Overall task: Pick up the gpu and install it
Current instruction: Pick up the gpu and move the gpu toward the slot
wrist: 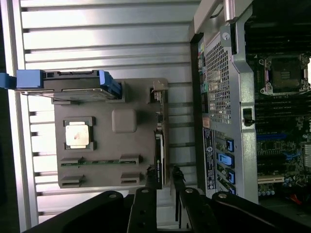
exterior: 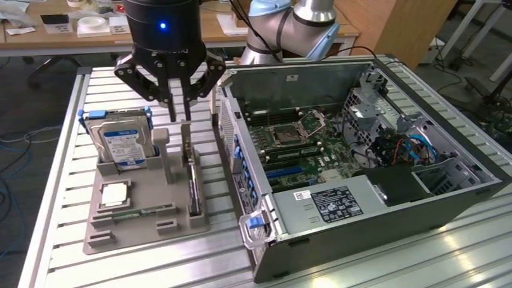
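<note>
**GPU seated on edge in tray; gripper spread above it, nothing held**

Location: the gpu (wrist: pixel 159 145) stands on its long edge in a slot along the edge of the grey tray (exterior: pixel 120 231) that faces the computer case (exterior: pixel 360 210). Its bracket end sits at the tray's far corner as the exterior view has it.

End effector: the gripper (exterior: pixel 181 117) hangs over the card. Its fingers are spread with a gap between them, lined up to either side of the card's upper edge, and they carry nothing.

Handling, as judged: a thin, stiff, light board, liable to damage at its components and contact edge. The upper edge is the only free hold, and the faces look smooth, so a square pinch across the thickness suits. The slot posts suggest it lifts straight up.

Clearance: the case's perforated side wall (exterior: pixel 232 138) stands just beside the card. The hard drive (exterior: pixel 120 141) sits well apart at the tray's opposite far corner. The room overhead is open.
</note>
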